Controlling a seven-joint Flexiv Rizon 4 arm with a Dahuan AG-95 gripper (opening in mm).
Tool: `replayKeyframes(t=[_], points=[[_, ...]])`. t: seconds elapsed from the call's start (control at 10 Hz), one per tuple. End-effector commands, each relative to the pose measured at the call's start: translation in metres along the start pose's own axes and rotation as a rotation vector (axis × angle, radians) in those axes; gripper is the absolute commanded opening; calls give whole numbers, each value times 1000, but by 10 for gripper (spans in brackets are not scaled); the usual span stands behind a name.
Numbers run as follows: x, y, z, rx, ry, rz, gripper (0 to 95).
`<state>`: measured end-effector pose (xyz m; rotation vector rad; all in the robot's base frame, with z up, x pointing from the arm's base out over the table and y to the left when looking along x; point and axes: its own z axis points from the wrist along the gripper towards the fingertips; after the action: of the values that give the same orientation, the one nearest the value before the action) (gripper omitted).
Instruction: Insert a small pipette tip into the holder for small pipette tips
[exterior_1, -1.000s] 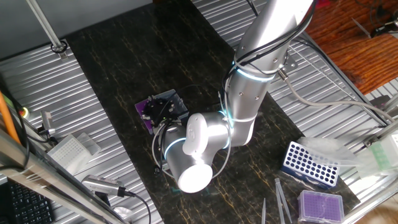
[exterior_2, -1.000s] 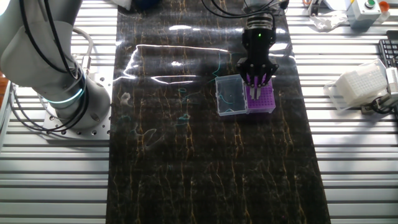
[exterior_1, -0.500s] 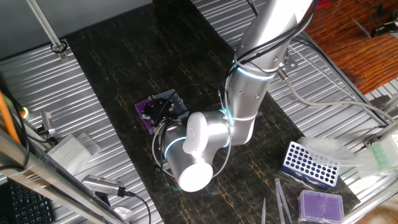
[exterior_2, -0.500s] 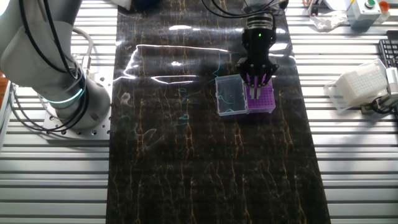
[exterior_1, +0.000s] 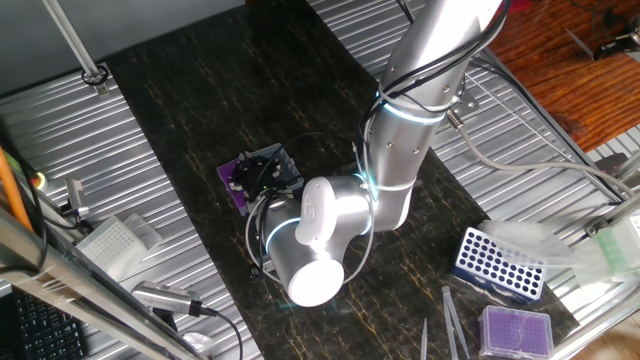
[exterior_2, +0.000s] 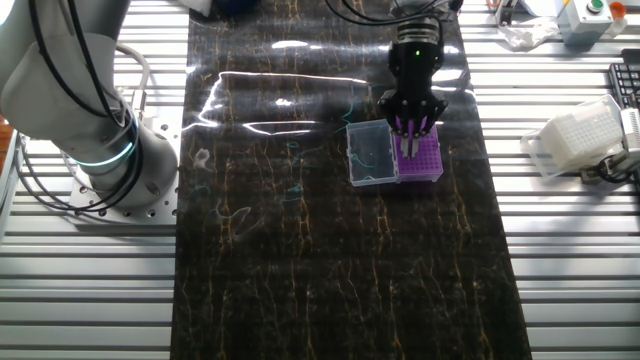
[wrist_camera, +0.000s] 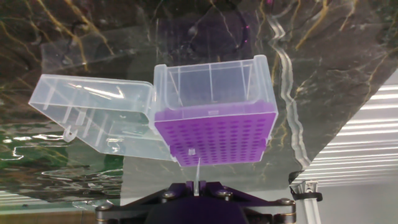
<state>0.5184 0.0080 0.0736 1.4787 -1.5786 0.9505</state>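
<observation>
My pincer (wrist_camera: 196, 186) grips 1 slim clear tip (wrist_camera: 197, 169) upright, point down, so it can drop straight into a hole. It hangs right over the holder (wrist_camera: 217, 137), the tip meeting the purple grid near its front edge. The clear lid (wrist_camera: 93, 118) lies flung open sideways on the counter (exterior_2: 300, 250), leaving the grid free.

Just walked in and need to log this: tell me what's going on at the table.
The robot arm is loading a small pipette tip into the purple-topped holder, whose clear lid is flipped open to one side. The gripper hangs right above the purple grid, shut on the tip, whose point sits at a hole near the grid's edge. It is not released yet.
</observation>
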Motion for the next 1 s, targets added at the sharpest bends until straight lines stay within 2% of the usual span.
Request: replayKeyframes(t=[0.1, 0.4, 0.8, 1.0], points=[[0, 0, -1, -1, 1, -2, 0], [-1, -1, 0, -2, 2, -5, 0], [-1, -1, 0, -1, 34, -55, 0], [0, -1, 0, -1, 36, -62, 0]])
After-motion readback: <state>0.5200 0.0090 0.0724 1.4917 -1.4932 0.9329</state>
